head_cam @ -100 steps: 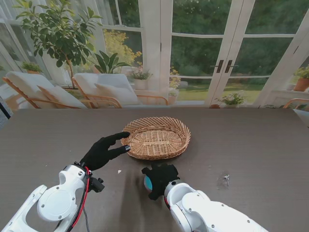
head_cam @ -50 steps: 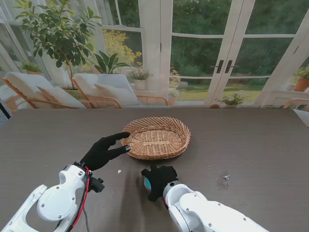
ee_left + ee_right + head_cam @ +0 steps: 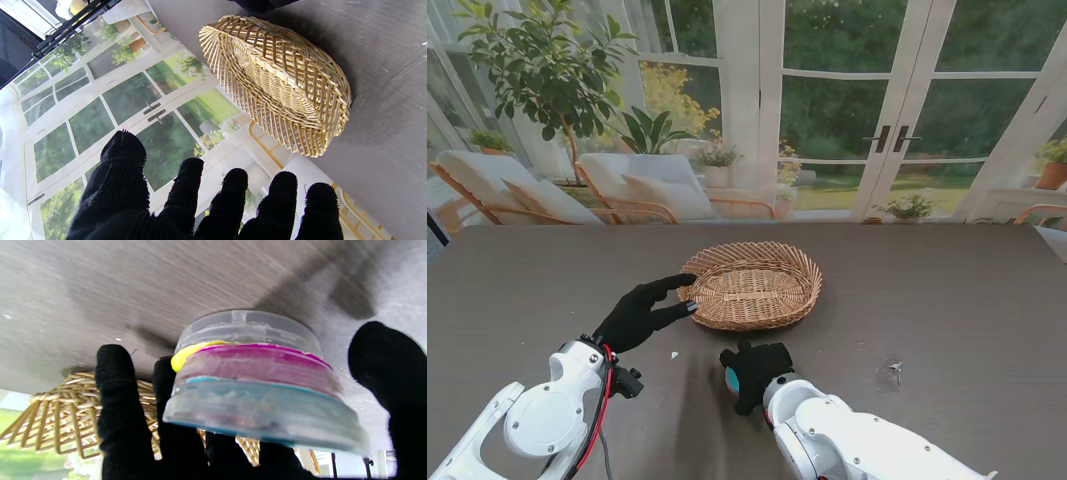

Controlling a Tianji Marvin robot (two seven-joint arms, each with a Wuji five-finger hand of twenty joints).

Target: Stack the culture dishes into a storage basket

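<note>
An empty oval wicker basket (image 3: 752,250) stands in the middle of the dark table (image 3: 947,300). My left hand (image 3: 637,315) hovers near its left rim, open, with fingers spread and clear of the weave; the left wrist view shows the basket (image 3: 283,76) past the spread fingers (image 3: 233,196). Nearer to me, my right hand (image 3: 757,370) covers a stack of culture dishes (image 3: 733,380). In the right wrist view the stack (image 3: 257,383), clear, pink and blue dishes with a yellow bit, stands on the table. My fingers (image 3: 120,413) are on one side, the thumb on the other.
A small white speck (image 3: 674,355) lies on the table between my hands. A crumpled clear scrap (image 3: 890,373) lies to the right, nearer to me. Glass doors, plants and lounge chairs stand beyond the table's far edge.
The right hand has closed slightly and stays on the stack. The left hand and basket have not moved.
</note>
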